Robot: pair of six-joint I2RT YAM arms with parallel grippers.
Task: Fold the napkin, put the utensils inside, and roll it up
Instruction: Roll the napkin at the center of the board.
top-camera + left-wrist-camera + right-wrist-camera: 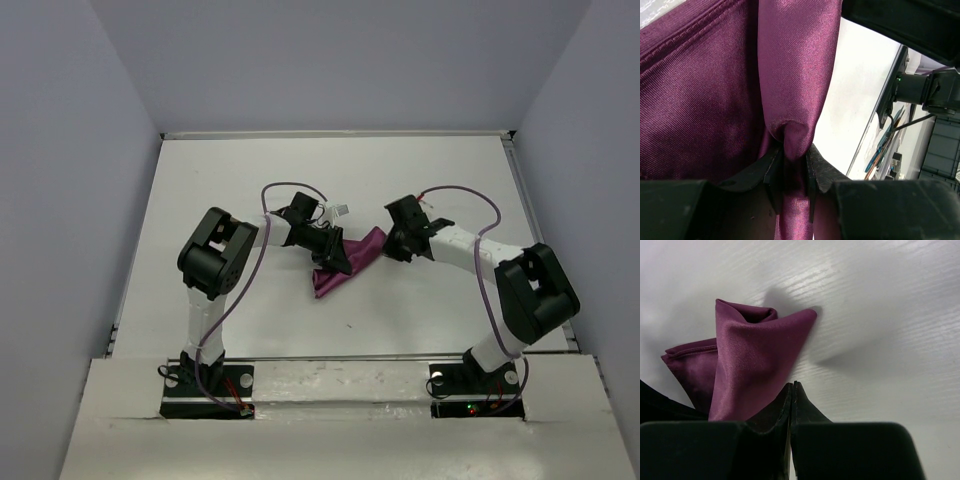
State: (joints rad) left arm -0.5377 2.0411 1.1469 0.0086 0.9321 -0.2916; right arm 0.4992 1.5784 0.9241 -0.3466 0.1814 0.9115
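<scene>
The napkin (340, 272) lies bunched near the middle of the white table (250, 190), a plum-purple heap partly lifted off the surface, and both arms reach in to meet at it. The left gripper (794, 161) comes at the napkin from its left side and holds it. In the left wrist view its two dark fingers (771, 174) stand narrowly apart and pinch a thick, shiny fold of the cloth between them. The fold puckers just above the tips and runs on upward as a rolled ridge. A flatter, hemmed sheet of the same cloth fills the space to the left of that ridge.

The right gripper (791, 390) sits at the napkin's right side. Its fingers are pressed flat against each other, and their tips make a single point above the table. In the right wrist view the napkin stands as a peaked, folded mound just beside the left of those fingers. A hemmed corner sticks out farther left and a pointed corner reaches right. Whether the cloth touches that finger cannot be told. Thin purple cables (288, 186) loop over each arm on either side of the napkin.
</scene>
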